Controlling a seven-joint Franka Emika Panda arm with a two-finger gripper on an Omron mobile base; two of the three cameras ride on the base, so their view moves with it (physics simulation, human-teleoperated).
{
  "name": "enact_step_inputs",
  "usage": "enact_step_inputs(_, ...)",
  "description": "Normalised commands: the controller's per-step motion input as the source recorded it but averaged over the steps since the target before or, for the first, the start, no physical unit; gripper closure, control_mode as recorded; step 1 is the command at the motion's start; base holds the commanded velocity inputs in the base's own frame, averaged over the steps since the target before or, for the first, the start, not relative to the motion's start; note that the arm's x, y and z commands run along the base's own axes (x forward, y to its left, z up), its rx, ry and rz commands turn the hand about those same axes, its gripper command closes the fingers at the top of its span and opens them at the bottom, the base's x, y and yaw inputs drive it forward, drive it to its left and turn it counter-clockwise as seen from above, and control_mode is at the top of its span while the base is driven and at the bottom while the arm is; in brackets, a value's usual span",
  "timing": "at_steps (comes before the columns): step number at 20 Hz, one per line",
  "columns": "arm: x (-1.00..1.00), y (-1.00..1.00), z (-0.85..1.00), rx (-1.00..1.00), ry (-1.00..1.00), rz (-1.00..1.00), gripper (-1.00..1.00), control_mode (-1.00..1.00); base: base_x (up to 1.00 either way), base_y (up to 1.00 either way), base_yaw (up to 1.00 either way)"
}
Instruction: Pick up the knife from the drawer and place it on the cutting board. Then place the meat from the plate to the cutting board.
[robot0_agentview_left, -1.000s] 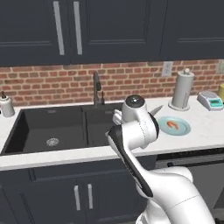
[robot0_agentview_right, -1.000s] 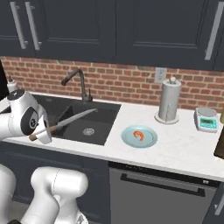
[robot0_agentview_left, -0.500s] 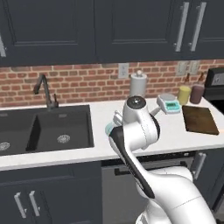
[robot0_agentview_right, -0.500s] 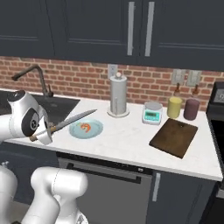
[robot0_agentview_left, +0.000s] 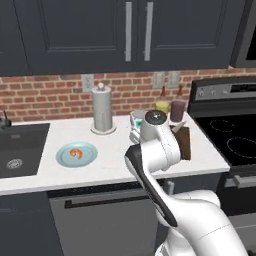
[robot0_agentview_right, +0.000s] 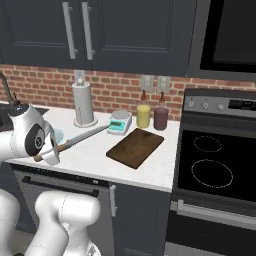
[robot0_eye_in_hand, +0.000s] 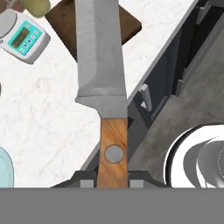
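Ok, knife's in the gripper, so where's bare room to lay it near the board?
The board itself is bare. Open counter lies between it and the plate, in front of the scale. It is crowded behind the board: two bottles and the scale stand there.

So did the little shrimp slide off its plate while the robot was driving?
No. The shrimp sits in the middle of its plate, as before; the camera moved with the driving base.

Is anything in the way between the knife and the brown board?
Nothing visible blocks it. The knife, held in the fingers, points over bare counter toward the board. The scale and bottles stand behind, off to the side.
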Motion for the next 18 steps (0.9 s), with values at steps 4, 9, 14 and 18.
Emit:
enact_step_inputs(4, 0.0, 0.0, 0.0, 0.0, 0.0, 0.0, 1.0, 1.0, 0.34, -0.61, 0.04)
enact_step_inputs(9, 0.0, 0.0, 0.0, 0.0, 0.0, 0.0, 1.0, 1.0, 0.47, -0.25, 0.11)
enact_step_inputs(14, 0.0, 0.0, 0.0, 0.0, 0.0, 0.0, 1.0, 1.0, 0.74, -0.02, 0.01)
enact_step_inputs(18, 0.36, -0.1, 0.0, 0.0, 0.0, 0.04, 1.0, -1.0, 0.38, 0.0, 0.0)
